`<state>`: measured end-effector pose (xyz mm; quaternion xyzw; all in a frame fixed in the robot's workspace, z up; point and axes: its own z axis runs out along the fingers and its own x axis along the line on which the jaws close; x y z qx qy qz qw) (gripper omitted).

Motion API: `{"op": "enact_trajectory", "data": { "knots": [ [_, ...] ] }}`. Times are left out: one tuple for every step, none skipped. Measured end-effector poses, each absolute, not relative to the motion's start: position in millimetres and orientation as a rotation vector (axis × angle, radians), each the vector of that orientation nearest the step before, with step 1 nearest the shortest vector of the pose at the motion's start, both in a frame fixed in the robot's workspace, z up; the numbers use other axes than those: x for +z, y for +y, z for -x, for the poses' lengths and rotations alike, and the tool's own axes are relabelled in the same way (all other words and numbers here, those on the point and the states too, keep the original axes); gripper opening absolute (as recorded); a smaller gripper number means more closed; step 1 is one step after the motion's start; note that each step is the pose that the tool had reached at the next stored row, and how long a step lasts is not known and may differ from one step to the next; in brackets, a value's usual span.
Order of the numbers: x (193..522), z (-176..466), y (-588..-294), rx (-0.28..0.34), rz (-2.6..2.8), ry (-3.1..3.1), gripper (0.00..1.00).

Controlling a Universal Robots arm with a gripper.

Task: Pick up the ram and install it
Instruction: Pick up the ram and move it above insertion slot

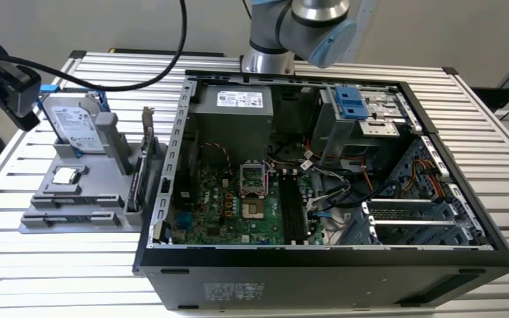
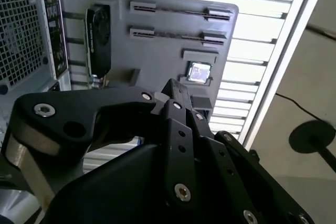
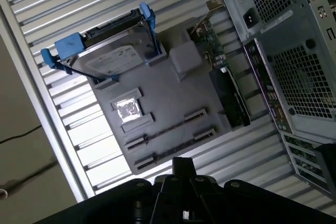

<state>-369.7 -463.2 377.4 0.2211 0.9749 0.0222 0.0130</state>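
The ram point(image 2: 176, 35), a thin dark circuit-board stick, stands on edge in a long slot of the grey plastic holder point(image 2: 223, 56). The holder sits near an edge of the ribbed aluminium tabletop point(image 2: 252, 40), beside the black steel computer case point(image 1: 325, 281). The black metal tool point(image 2: 176, 90) hangs above the holder, apart from the ram, its 2 fingers closed together and empty.

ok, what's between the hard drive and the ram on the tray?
The CPU, lying flat in its own recess of the tray, sits between the hard drive and the ram. The first wrist view shows it.
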Motion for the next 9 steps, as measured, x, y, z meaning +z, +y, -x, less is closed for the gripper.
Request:
{"op": "enact_trajectory", "data": {
  "knots": [
    [377.1,369.8,-463.3,0.069,-0.706,3.034,0.0],
    [376.8,370.0,-463.2,0.069,-0.722,3.029,0.0],
    [376.5,370.1,-463.2,0.068,-0.739,3.025,0.0],
    [376.3,370.2,-463.3,0.068,-0.756,3.021,0.0],
    [376.0,370.4,-463.2,0.068,-0.773,3.016,0.0],
    [375.7,370.5,-463.3,0.068,-0.79,3.012,0.0],
    [375.4,370.7,-463.2,0.068,-0.807,3.007,0.0],
    [375.2,370.8,-463.2,0.067,-0.824,3.002,0.0],
    [374.9,371.0,-463.3,0.067,-0.839,2.997,0.0]
  ]
}}
